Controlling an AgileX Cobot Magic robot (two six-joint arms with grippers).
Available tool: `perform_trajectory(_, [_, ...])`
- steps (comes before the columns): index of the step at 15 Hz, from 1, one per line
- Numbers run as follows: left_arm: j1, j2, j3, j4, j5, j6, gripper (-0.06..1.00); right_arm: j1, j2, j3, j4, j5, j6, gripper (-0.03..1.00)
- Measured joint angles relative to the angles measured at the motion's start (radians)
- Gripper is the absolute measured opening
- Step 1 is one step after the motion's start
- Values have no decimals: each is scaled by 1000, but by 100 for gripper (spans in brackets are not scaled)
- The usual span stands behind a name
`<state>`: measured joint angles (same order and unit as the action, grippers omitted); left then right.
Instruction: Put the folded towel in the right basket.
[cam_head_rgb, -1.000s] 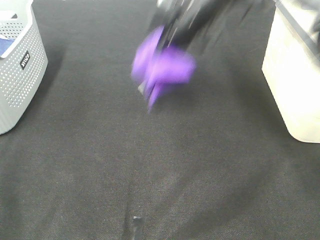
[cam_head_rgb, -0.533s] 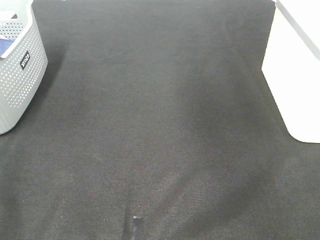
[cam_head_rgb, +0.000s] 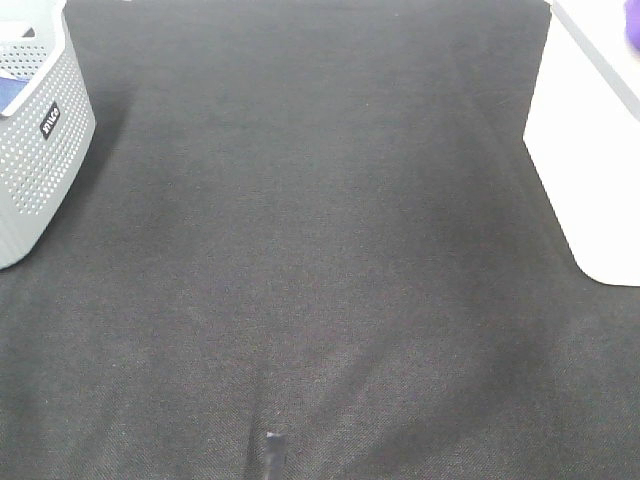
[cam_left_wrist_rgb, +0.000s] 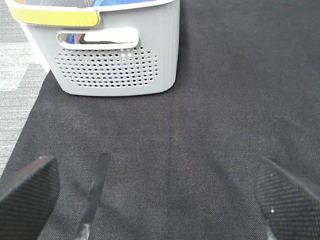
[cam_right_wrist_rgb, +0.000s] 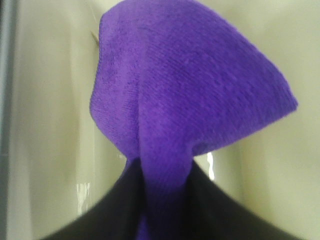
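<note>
Towel (cam_right_wrist_rgb: 190, 100), purple and folded, hangs pinched in my right gripper (cam_right_wrist_rgb: 164, 195), whose dark jaws are clamped on its lower fold. The right wrist view shows pale basket wall all round behind it, so I judge it is inside or just over the right basket (cam_head_rgb: 585, 150). A second ago the overhead camera had the arm and towel as a blur at about 12 o'clock over the black mat (cam_head_rgb: 320, 260). Half a second ago both were gone from view. Now only a sliver of purple shows at 2 o'clock, right in the frame's corner above the basket's rim. That tells me the carry is essentially done and what remains is the release. I cannot tell how far the towel hangs above the basket floor. The basket's near wall stands at 3 o'clock, and I would come out straight upward to stay off its rim. The mat's centre is bare from 6 to 12 o'clock. My left gripper (cam_left_wrist_rgb: 159, 197) is spread wide with nothing in it, facing the grey left basket (cam_left_wrist_rgb: 117, 60) at 10 o'clock, well apart from the work.
</note>
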<state>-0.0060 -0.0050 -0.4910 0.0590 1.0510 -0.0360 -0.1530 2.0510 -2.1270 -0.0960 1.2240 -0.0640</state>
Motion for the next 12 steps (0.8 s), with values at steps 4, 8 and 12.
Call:
perform_trajectory(4, [0, 0, 0, 0, 0, 0, 99, 0, 43, 18, 31, 0, 64, 93])
perform_trajectory(8, [0, 0, 0, 0, 0, 0, 99, 23, 12, -29, 207, -2, 38, 97])
perform_trajectory(12, [0, 0, 0, 0, 0, 0, 99, 167, -204, 45, 147, -6, 56, 97])
